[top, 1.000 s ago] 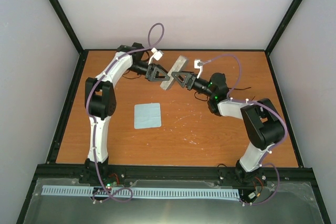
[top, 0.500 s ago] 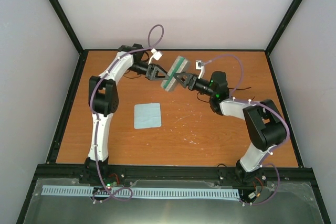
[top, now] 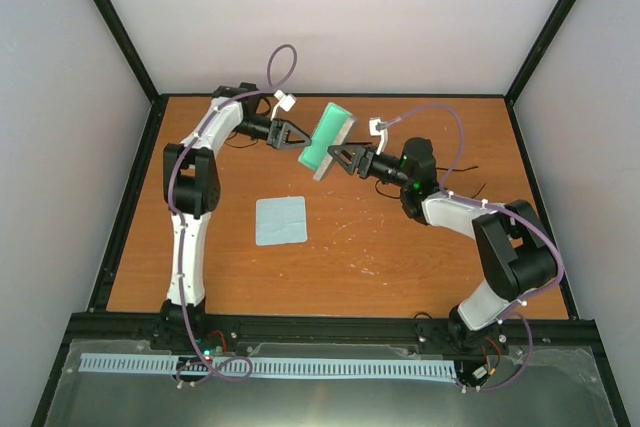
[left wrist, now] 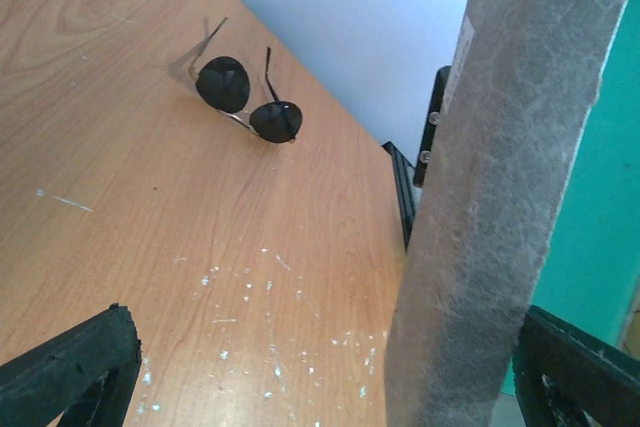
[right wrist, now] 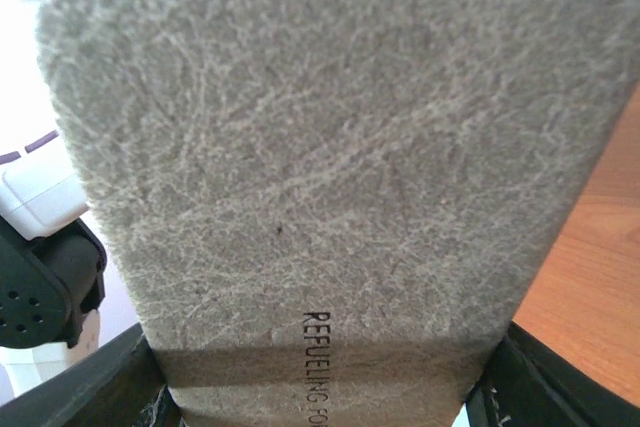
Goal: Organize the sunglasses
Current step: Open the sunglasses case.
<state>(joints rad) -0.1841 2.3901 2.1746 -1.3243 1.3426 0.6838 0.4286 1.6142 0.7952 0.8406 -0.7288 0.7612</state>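
The sunglasses (left wrist: 247, 105) lie on the wooden table, lenses dark, thin arms folded out, far beyond my left gripper. The grey case (top: 328, 139) is held up above the back of the table between both arms, open, its mint-green inside facing up. My right gripper (top: 341, 159) is shut across the case's grey body (right wrist: 320, 177), which fills its wrist view. My left gripper (top: 292, 134) is open just left of the case. The case's grey wall (left wrist: 500, 197) stands between its wide-apart fingers, close to the right finger (left wrist: 575, 367).
A pale blue square cloth (top: 281, 220) lies flat on the table in front of the left arm. The table's black frame (top: 130, 197) and white walls close in the back and sides.
The case has swung open, from a closed grey slab to showing its mint-green inside. My left gripper has drawn back to the left of it. The right gripper still holds it.
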